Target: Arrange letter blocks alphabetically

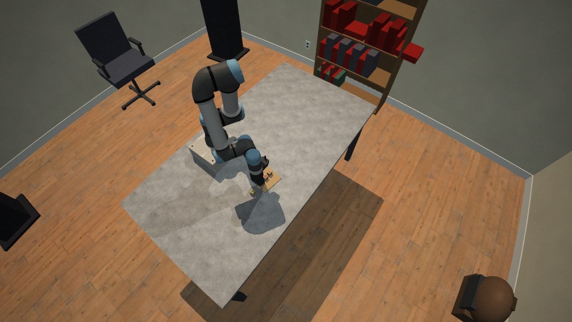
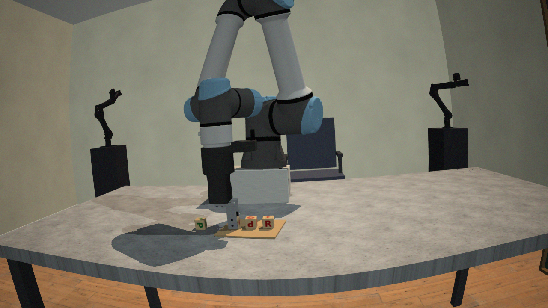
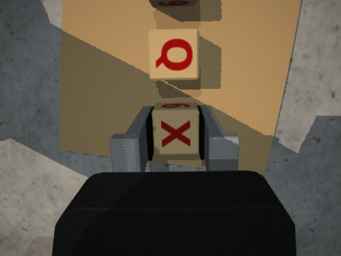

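A tan mat lies on the grey table; it also shows in the exterior view (image 2: 254, 229). Three wooden blocks with red letters on top stand in a row on it. My gripper (image 3: 176, 122) is shut on the X block, low at the mat's near edge. A fourth block (image 2: 200, 223) with green letters sits on the table off the mat, left of my gripper (image 2: 232, 222) in the exterior view.
The robot's white base box (image 2: 260, 185) stands behind the mat. The table's front edge (image 2: 268, 279) is a short way from the mat. A bookshelf (image 1: 359, 44) and an office chair (image 1: 118, 57) stand off the table.
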You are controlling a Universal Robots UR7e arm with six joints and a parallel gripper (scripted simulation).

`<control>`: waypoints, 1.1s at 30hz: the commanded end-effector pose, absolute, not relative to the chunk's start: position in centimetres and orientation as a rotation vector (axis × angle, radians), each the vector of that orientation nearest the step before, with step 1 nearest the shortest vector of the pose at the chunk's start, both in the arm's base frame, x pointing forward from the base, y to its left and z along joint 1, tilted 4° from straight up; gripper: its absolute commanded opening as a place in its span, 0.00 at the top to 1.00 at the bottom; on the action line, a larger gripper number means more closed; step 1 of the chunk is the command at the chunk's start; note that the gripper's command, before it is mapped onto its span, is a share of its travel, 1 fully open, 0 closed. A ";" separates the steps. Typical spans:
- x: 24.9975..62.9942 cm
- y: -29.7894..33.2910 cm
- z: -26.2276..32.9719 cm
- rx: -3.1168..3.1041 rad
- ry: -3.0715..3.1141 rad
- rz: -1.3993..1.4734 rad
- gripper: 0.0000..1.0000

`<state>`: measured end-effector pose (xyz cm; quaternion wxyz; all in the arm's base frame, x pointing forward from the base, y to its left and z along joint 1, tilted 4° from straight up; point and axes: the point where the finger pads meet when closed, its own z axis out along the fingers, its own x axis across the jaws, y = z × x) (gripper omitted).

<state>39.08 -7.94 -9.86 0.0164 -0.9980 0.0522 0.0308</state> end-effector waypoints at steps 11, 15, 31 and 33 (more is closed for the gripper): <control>38.9 -8.0 -9.9 -3.102 0.165 0.098 0.51; 38.9 -8.0 -9.9 -3.102 0.165 0.098 0.51; 38.9 -8.0 -9.9 -3.102 0.165 0.098 0.33; 38.9 -8.0 -9.9 -3.102 0.165 0.098 0.27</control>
